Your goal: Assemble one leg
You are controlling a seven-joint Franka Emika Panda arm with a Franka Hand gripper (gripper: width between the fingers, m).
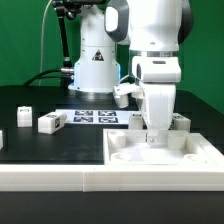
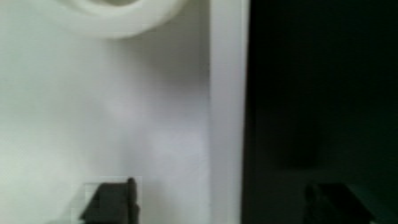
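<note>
Exterior view: the gripper (image 1: pixel 157 138) points straight down at the far rim of the white tray (image 1: pixel 100 180), the large square piece in the foreground on the black table (image 1: pixel 35 98). From this side its jaws cannot be read. No leg is on the tray. One leg (image 1: pixel 50 122) lies on the table beyond the tray's far rim, toward the exterior view's left, and a second leg (image 1: pixel 23 114) lies farther out the same way. A third leg (image 1: pixel 135 120) and a fourth leg (image 1: pixel 181 122) sit just behind the far rim, one on either side of the gripper (neither visibly touches it). The marker board (image 1: pixel 95 116) lies flat beyond the tray, between the first and third legs.

Wrist view: the two dark fingers (image 2: pixel 111 200) stand well apart with nothing held between them – only the tray's floor (image 2: pixel 107 110), its raised rim (image 2: pixel 228 100) and the bare table outside it. A raised round socket (image 2: pixel 116 15) shows on the tray floor.
</note>
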